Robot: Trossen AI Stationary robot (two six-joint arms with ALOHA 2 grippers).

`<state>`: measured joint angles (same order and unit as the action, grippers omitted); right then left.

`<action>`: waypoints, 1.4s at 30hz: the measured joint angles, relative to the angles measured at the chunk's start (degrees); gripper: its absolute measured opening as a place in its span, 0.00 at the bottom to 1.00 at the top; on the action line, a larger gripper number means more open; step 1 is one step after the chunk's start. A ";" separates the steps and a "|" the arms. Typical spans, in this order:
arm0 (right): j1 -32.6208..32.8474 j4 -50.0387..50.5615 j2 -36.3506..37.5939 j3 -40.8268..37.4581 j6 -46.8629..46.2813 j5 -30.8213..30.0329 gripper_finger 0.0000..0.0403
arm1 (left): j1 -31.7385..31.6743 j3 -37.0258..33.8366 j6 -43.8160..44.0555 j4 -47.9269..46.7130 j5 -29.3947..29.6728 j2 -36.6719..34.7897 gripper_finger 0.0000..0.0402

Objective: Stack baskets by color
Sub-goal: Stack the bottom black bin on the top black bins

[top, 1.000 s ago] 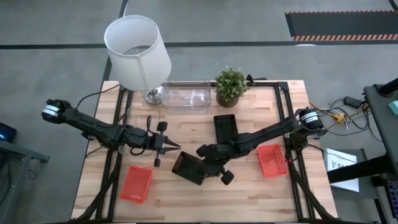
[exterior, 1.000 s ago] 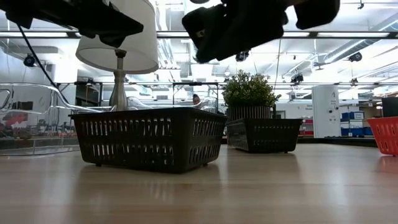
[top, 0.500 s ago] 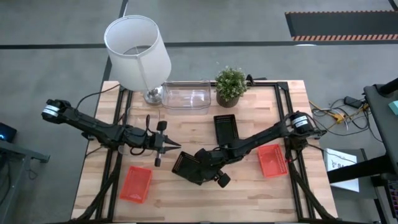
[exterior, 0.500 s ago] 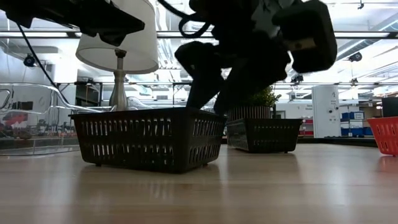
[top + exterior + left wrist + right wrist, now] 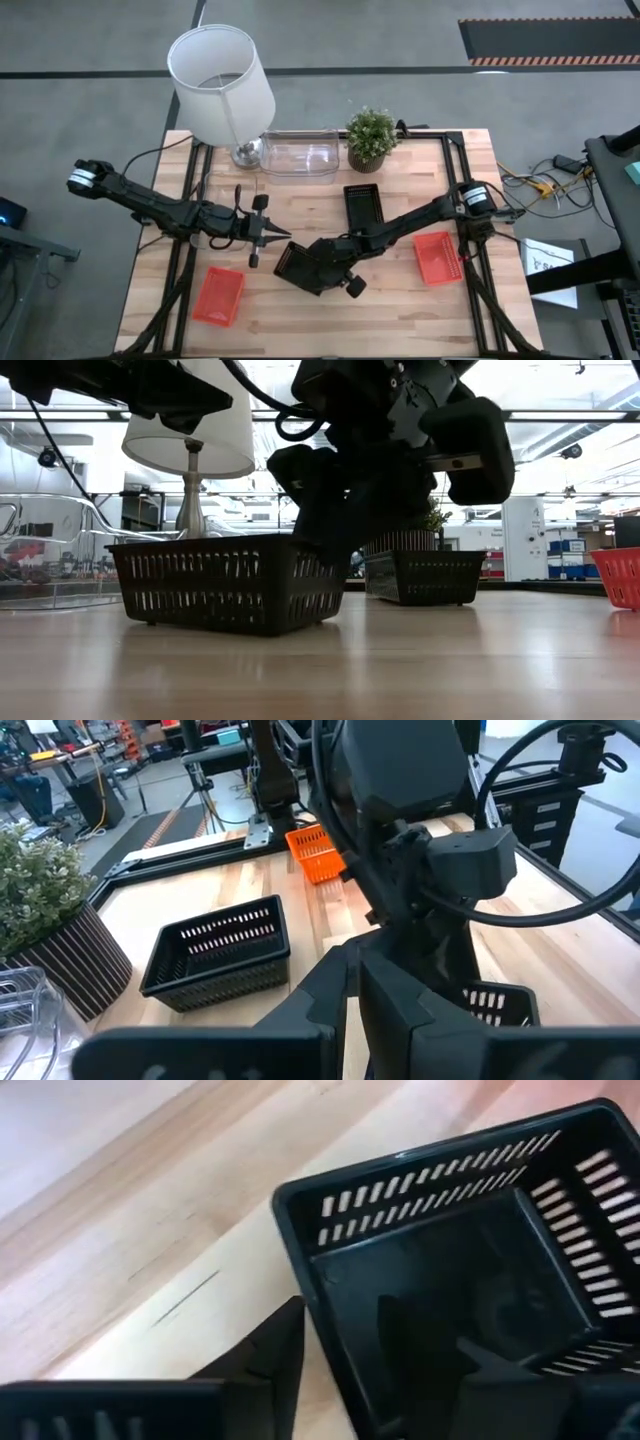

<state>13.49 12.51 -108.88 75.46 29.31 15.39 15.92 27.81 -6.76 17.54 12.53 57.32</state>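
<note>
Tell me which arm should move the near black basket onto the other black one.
Right. Its gripper is already straddling that basket's wall; the left gripper hangs beside it, fingers shut.

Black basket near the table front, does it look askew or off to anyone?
Yes. The front black basket sits rotated against the table edges, unlike the other black basket, which lies square. In the low view its right end still rests on the table, where the right gripper straddles its wall.
</note>
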 joint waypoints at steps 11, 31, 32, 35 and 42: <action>-0.25 0.01 0.25 0.00 1.91 -0.11 0.03 | 0.00 -0.02 0.00 -0.02 0.00 0.00 0.02; -0.65 11.41 15.25 -0.04 -3.13 -17.93 0.02 | -0.11 0.04 -1.41 1.16 2.99 -0.02 0.02; -0.79 12.81 16.11 -0.07 -4.76 -18.66 0.02 | -0.11 0.04 -1.44 1.43 2.99 -0.02 0.02; -1.18 16.91 18.45 -0.09 -10.51 -19.94 0.02 | -0.11 0.12 -1.55 1.51 2.99 -0.02 0.02; -1.65 23.73 23.32 -1.78 -19.85 -24.75 0.02 | -0.11 0.07 -1.55 1.57 3.06 -0.02 0.02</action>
<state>11.84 36.24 -85.56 73.68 9.46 -9.37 15.81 27.88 -8.32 19.11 15.59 57.30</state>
